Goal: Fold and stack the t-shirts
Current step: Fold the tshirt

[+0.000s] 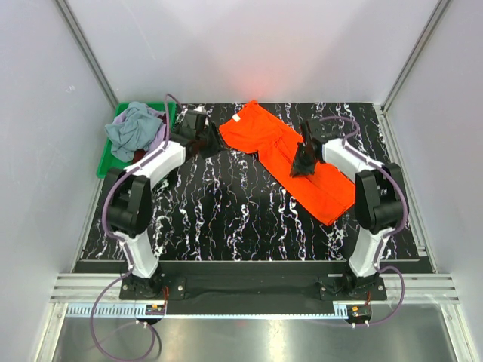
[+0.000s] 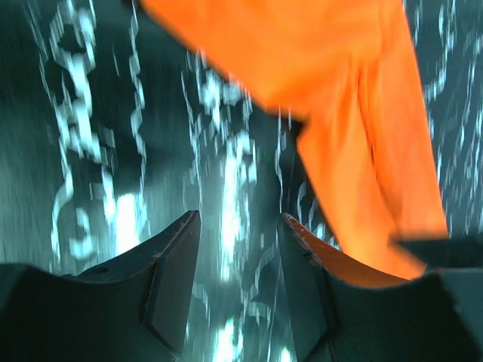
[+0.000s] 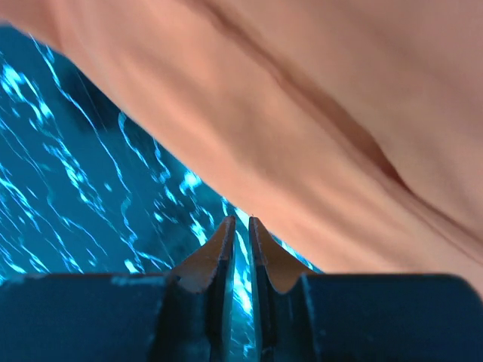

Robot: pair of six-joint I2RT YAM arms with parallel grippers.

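The bright orange-red cloth t-shirt (image 1: 260, 132) lies spread in a long band on the black, white-veined marbled table (image 1: 226, 219). It runs on a slant from the rear centre down toward the right side. Nothing lifts it that I can see from above; it rests flat with a few soft creases.

My left gripper (image 1: 215, 139) sits at the shirt's rear-left end, just beside the cloth. In the left wrist view the left gripper (image 2: 238, 219) has its jaws parted with only the table showing between them. The orange cloth (image 2: 362, 113) is against the outer side of one finger, not in the gap, so that gripper is released.

My right gripper (image 1: 303, 154) is over the middle of the shirt. From its wrist camera the right gripper (image 3: 240, 220) is drawn nearly together. A thin slit shows the table through it and no fabric is caught, with the shirt (image 3: 339, 113) lying ahead of the tips.

At the rear-left corner stands a green plastic bin (image 1: 106, 162). A crumpled grey-blue t-shirt (image 1: 132, 128) is heaped in it, well apart from the orange one.
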